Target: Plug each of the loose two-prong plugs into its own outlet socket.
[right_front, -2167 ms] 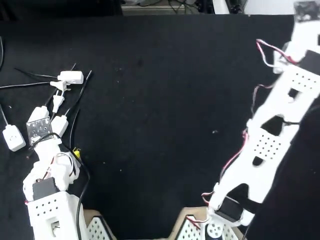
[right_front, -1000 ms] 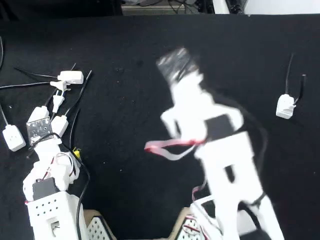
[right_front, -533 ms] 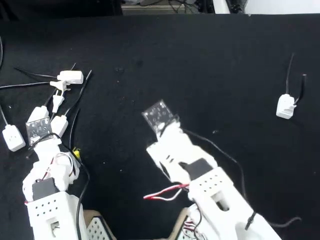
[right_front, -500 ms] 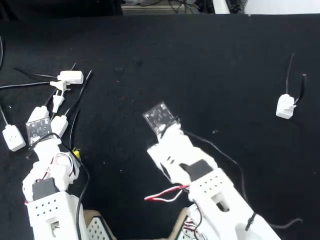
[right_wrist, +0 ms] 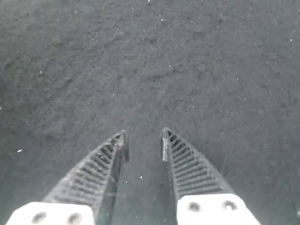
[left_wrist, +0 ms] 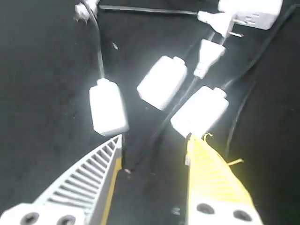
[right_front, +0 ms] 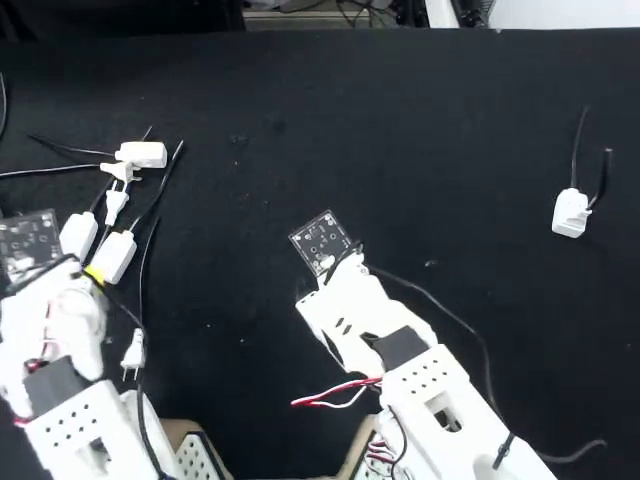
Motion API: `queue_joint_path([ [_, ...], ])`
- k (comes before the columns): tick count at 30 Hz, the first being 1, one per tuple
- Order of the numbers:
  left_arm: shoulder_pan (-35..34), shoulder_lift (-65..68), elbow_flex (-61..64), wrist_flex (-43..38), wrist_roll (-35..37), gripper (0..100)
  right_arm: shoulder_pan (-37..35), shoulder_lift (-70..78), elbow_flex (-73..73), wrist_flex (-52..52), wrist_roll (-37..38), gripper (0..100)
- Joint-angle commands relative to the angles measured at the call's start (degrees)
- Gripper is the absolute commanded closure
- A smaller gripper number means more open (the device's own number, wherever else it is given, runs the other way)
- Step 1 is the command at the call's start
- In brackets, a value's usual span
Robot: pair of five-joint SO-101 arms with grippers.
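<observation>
In the left wrist view my left gripper (left_wrist: 154, 143) is open, low over a cluster of white corded blocks. One block (left_wrist: 108, 112) lies just past the grey finger, another (left_wrist: 200, 110) touches the yellow fingertip (left_wrist: 193, 143), and a third (left_wrist: 162, 82) lies between them farther out. Beyond them a loose two-prong plug (left_wrist: 206, 52) points at a white outlet (left_wrist: 251, 10) with a plug (left_wrist: 214, 18) at its face. Seen from above, the cluster (right_front: 112, 256) sits at the left and another loose plug (right_front: 131, 355) lies beside the left arm. My right gripper (right_wrist: 143, 143) is mostly shut over bare black mat.
A lone white outlet block (right_front: 570, 213) with a thin black cord lies at the far right. Black cords (right_front: 60, 150) fan out at the left around the outlet (right_front: 141, 154). The right arm (right_front: 365, 305) stands mid-table. The black mat (right_front: 400, 130) covers the table.
The right arm swung from the far right edge across to mid-table, leaving the white block on the right. The left arm shifted left, uncovering a loose plug beside it.
</observation>
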Motion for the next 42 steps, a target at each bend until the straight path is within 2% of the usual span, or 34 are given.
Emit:
queue_joint_path([
  [1,-2.95,9.14,-9.71,-0.62,-4.57,77,-0.62,-1.45,-0.31,-1.58,-0.09,89.4],
  [11,-10.33,53.71,-37.14,-0.09,-5.10,78,-0.62,-1.36,-0.31,-1.58,-0.09,89.4],
  [15,-11.12,66.46,-46.02,3.43,-6.86,77,-0.62,-1.27,-0.31,-1.58,-0.09,89.4],
  [20,-10.77,78.95,-55.25,3.87,-6.86,78,-0.62,-1.19,-0.31,-1.58,-0.09,89.4],
  [28,-9.45,92.92,-66.77,3.96,-6.77,78,-0.62,-1.19,-0.31,-1.58,-0.09,89.4],
  [33,-10.15,98.90,-69.67,4.13,-6.77,78,-0.62,-1.19,-0.31,-1.58,-0.09,89.4],
  [42,-19.82,99.69,-74.95,4.22,-7.03,78,-0.62,-1.19,-0.31,-1.58,-0.09,89.4],
])
